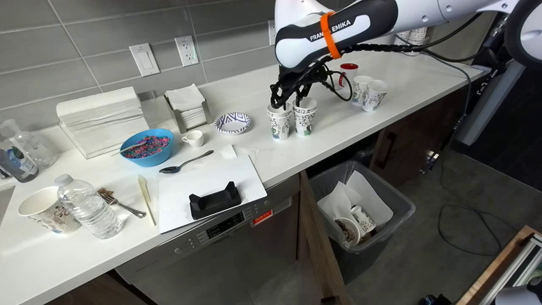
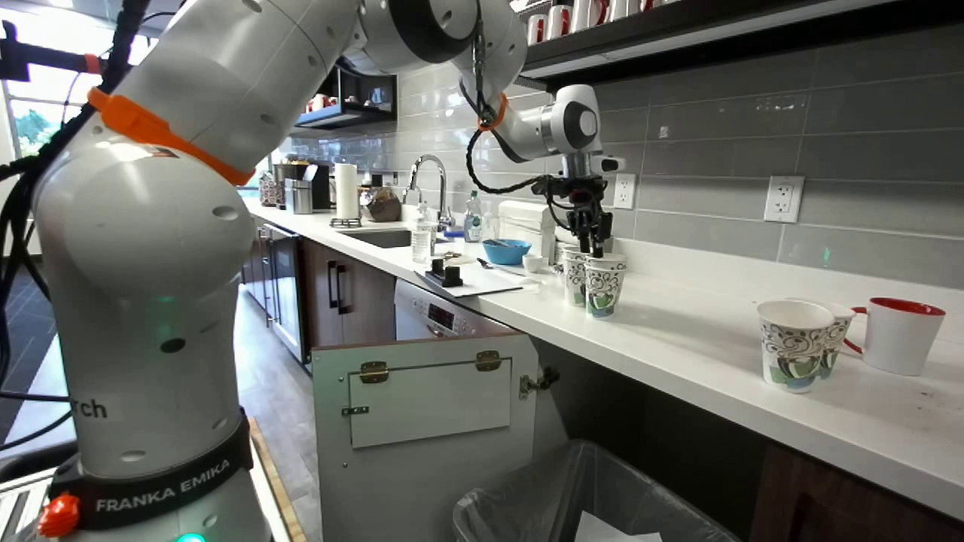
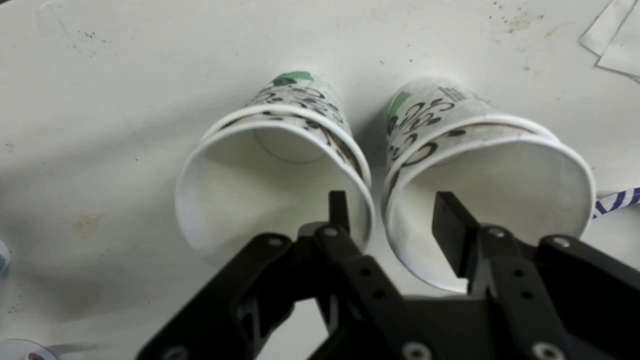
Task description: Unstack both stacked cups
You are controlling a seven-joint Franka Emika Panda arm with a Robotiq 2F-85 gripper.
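One cup stack (image 1: 280, 126) stands just beside a second cup stack (image 1: 304, 121); both upright on white counter (image 1: 338, 123). Gripper (image 3: 391, 200) over them; jaws spread, one at each mouth; contact unclear.

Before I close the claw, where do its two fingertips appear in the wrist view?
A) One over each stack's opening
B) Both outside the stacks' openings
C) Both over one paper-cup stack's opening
A: in the wrist view the claw stands open, one fingertip over the image-left paper-cup stack, the other fingertip over the image-right paper-cup stack.
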